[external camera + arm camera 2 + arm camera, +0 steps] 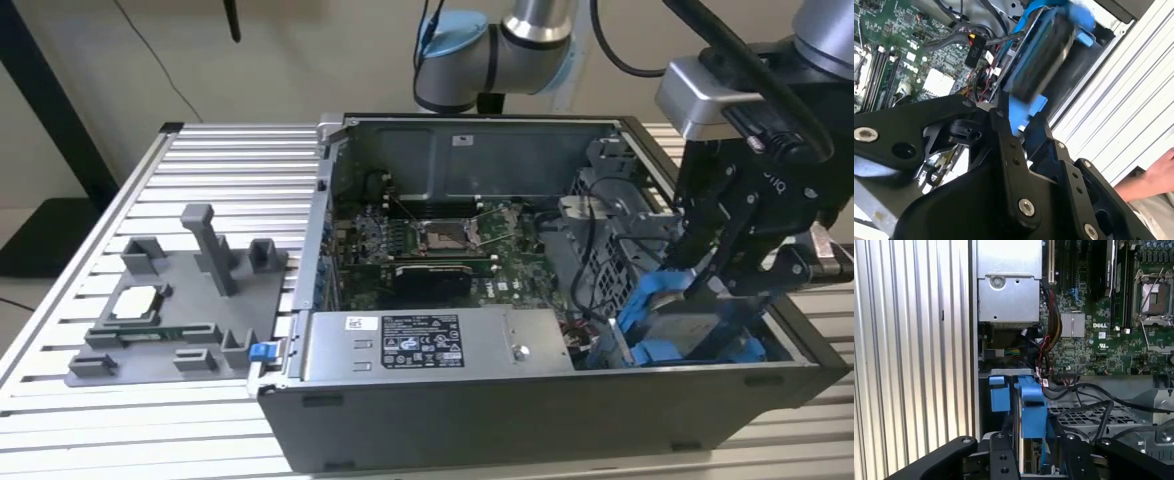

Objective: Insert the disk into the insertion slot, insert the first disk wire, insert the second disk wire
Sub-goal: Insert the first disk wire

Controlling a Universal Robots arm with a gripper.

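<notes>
The disk [697,322], silver-grey in its bright blue carrier, hangs tilted over the front corner of the open computer case at the exterior view's right. My gripper [731,285] is shut on its upper end. In the first wrist view the blue carrier [1032,407] stands edge-on between my black fingers [1002,456]. The disk [1046,55] also sticks out past the fingers in the second wrist view. Its lower end sits in the mouth of the insertion slot [767,345], a grey bay with blue plastic fittings [999,394]. Black wires [1089,390] lie beside the bay.
The green motherboard [441,235] fills the case floor, and the silver power supply [427,345] sits along the front. A grey fixture [187,300] holding a chip stands on the slatted table at the exterior view's left. A person's hand [1160,172] rests beyond the case wall.
</notes>
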